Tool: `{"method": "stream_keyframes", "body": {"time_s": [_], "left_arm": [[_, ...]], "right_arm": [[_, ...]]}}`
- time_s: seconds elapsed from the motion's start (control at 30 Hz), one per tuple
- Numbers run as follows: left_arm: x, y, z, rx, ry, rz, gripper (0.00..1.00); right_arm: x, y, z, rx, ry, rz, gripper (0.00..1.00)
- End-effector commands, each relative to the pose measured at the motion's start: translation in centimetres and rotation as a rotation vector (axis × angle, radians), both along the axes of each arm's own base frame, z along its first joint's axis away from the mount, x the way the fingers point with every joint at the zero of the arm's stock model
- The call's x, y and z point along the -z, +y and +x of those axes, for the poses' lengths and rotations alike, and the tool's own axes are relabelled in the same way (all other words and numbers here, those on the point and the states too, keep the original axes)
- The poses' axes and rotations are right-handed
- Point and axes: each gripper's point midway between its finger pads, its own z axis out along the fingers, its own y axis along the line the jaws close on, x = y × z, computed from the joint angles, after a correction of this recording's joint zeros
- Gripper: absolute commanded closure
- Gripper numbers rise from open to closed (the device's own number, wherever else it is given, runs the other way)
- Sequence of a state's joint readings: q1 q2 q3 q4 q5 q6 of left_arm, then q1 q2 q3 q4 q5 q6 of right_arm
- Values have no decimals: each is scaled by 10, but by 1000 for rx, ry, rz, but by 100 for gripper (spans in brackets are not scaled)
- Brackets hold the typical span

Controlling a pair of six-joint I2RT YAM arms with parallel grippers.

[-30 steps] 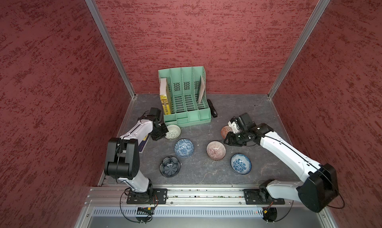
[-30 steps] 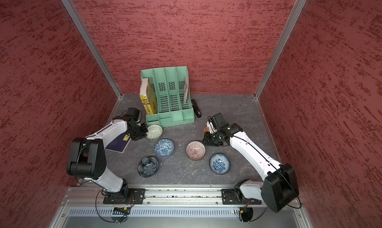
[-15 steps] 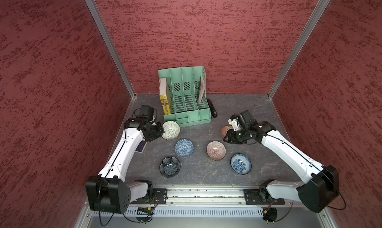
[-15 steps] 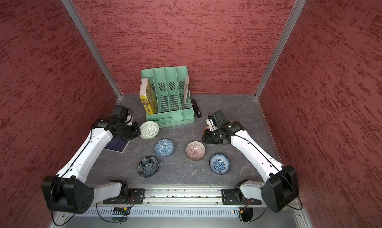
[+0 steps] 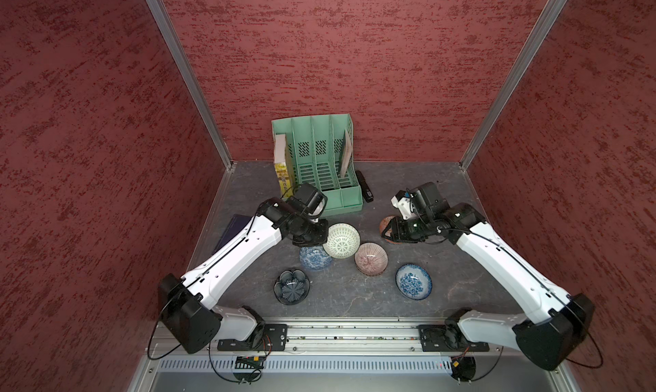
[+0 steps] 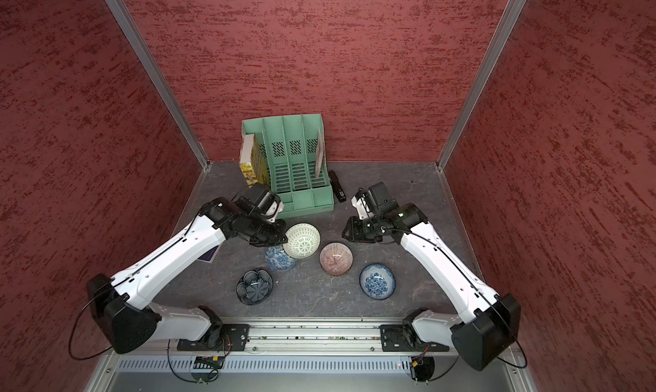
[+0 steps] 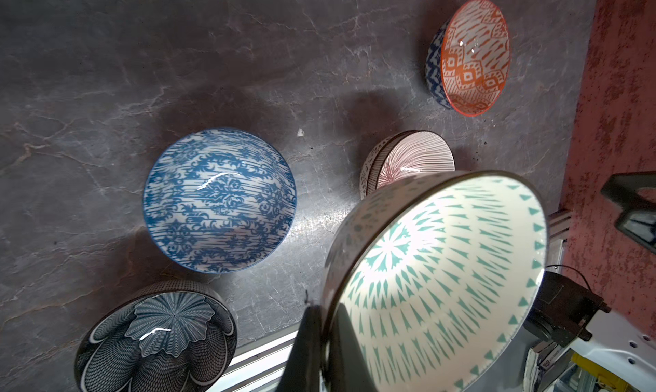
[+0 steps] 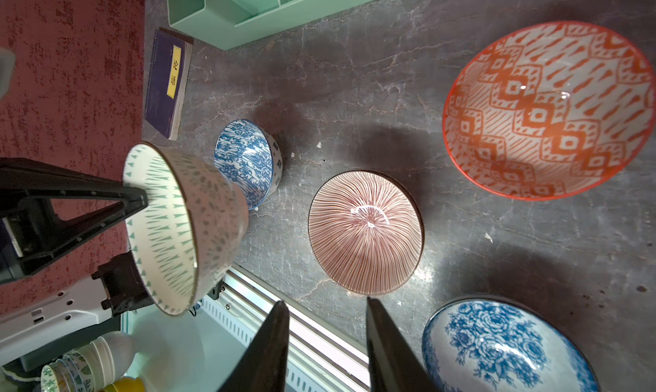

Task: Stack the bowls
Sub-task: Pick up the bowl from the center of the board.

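My left gripper [image 7: 324,310] is shut on the rim of the green-lattice white bowl [image 5: 341,240], which hangs tilted above a blue-white bowl [image 5: 314,259]. To its right on the table stands the pink-striped bowl [image 5: 371,259], with a second blue-white bowl [image 5: 413,282] nearer the front. The dark lobed bowl [image 5: 292,287] is at the front left. The orange-red bowl [image 8: 546,109] rests on the table at the right, half hidden under my right gripper [image 5: 387,230] in both top views. That gripper [image 8: 324,303] is open with nothing between its fingers.
A green file organizer [image 5: 319,173] stands at the back, with a yellow box [image 5: 282,173] on its left and a black stapler [image 5: 365,191] on its right. A dark blue book [image 8: 167,85] lies by the left wall. A metal rail [image 5: 355,331] runs along the front.
My left arm has lifted the green-lattice bowl from the back left and carried it right, over the blue-white bowl. The right gripper has stayed by the orange-red bowl.
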State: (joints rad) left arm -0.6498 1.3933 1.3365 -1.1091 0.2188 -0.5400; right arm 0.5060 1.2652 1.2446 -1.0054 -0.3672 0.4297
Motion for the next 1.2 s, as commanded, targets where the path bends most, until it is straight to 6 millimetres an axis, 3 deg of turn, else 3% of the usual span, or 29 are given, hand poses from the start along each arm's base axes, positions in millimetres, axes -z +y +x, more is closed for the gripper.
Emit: {"method": "stream_keyframes", "body": {"time_s": [0.0, 0.33, 0.63, 1.17], "left_arm": [[-16, -26, 11, 22, -58, -56, 100], [-6, -60, 14, 92, -39, -38, 100], [2, -73, 12, 118, -29, -26, 100], [1, -76, 10, 129, -33, -22, 100]], "right_arm": [[-11, 4, -8, -21, -3, 13, 60], [2, 14, -12, -52, 30, -11, 61], [16, 18, -13, -65, 61, -48, 61], [34, 18, -13, -57, 110, -108, 82]]}}
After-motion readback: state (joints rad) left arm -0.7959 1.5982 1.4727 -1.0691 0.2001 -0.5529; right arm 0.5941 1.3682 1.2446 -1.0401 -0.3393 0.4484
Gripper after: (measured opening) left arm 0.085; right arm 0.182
